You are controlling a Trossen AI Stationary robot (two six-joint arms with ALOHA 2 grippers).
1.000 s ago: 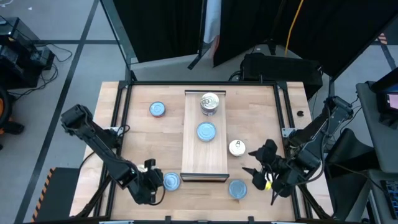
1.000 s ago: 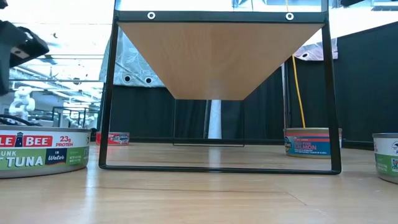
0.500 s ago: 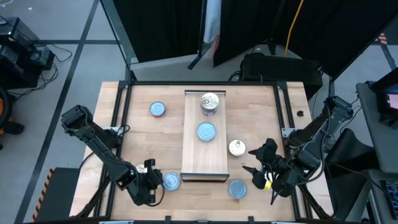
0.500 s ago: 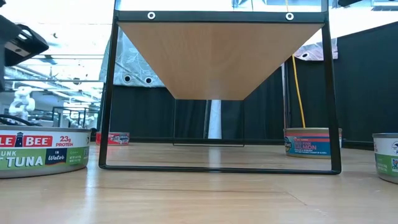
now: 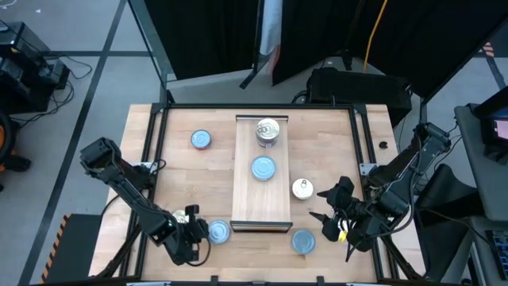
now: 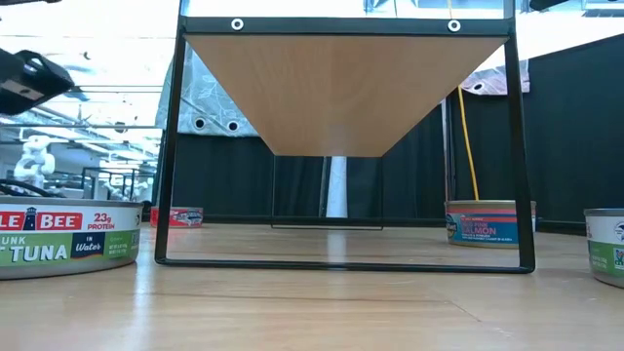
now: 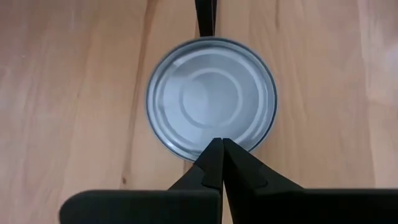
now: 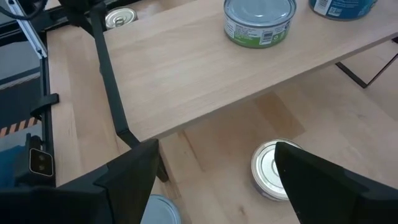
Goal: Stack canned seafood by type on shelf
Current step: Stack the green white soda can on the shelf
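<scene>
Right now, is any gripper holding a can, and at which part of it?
No. The left gripper is shut above the blue-topped can with nothing between its fingers. The right gripper is open and empty near the shelf.

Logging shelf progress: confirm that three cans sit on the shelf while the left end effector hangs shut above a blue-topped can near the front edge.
Not three: the high view shows two cans on the shelf, a silver pull-tab can and a blue-topped can. The rest holds: the left end effector is shut above the front blue-topped can.
</scene>
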